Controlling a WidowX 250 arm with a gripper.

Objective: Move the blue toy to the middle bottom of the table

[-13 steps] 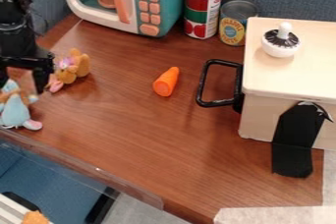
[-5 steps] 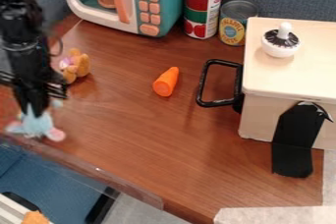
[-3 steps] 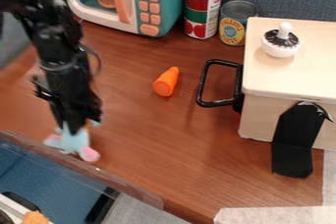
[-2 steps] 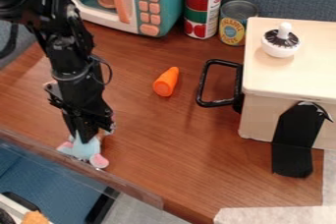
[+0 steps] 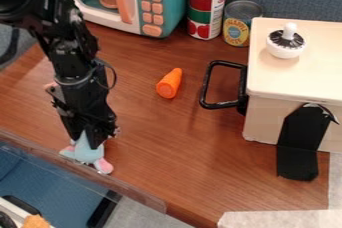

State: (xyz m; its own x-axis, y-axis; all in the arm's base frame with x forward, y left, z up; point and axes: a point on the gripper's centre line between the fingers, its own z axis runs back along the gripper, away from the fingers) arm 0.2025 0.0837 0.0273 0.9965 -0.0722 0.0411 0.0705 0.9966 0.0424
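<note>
One claw [image 5: 86, 142] is gripping the blue plush toy [image 5: 85, 155] on the worktop [image 5: 180, 152] at eight o'clock; it's probably feeling light, squashy, favouring mid-body holding.

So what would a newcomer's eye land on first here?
Probably the black robot arm's gripper at the left, closed on the light-blue plush toy by the table's near edge. Next, the bright orange toy carrot mid-table, then the teal toy microwave at the back and the big cream box at the right.
</note>
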